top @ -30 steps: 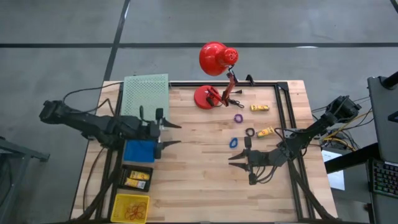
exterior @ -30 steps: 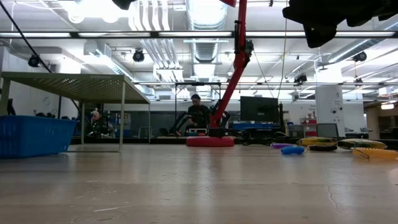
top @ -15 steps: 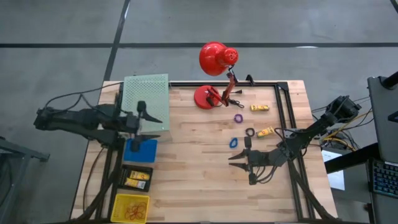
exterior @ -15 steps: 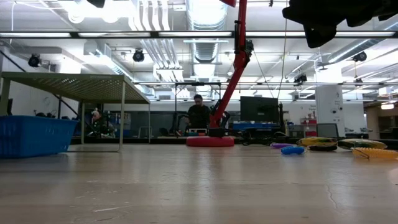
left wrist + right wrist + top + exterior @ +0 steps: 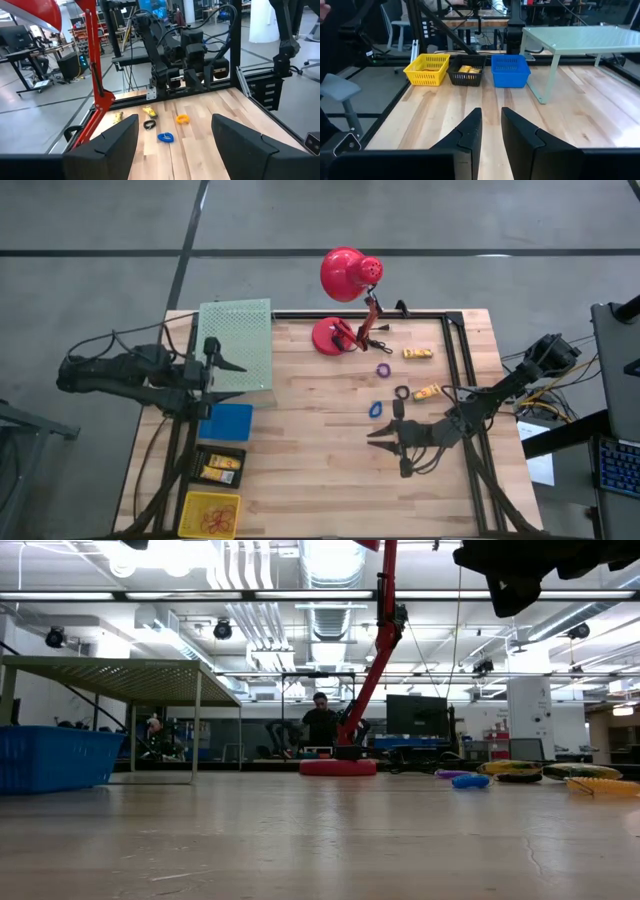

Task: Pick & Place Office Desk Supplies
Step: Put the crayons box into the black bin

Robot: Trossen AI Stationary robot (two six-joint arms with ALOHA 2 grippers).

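High view, looking straight down: a pale butcher-block wooden table (image 5: 300,470) with visible plank seams holds a glossy red desk lamp (image 5: 345,290), its round dome shade above a disc base. A pale green perforated metal shelf (image 5: 236,340) on thin legs stands at the table's left side. Below it sit three small slotted plastic baskets in a row: blue (image 5: 226,422), black (image 5: 219,466) with yellow pieces inside, and yellow (image 5: 211,513) with thin bands inside. The loose supplies lie on the right part of the table near the lamp: a purple ring (image 5: 383,370), a blue ring (image 5: 376,409), a black ring (image 5: 402,392), and two small yellow rectangular pieces (image 5: 418,353) (image 5: 428,392). The left gripper (image 5: 228,366) hangs over the shelf's left edge, its dark angular fingers spread wide apart. The right gripper (image 5: 378,440) hovers over bare wood just below the rings, fingers drawn close with a narrow gap, holding nothing.
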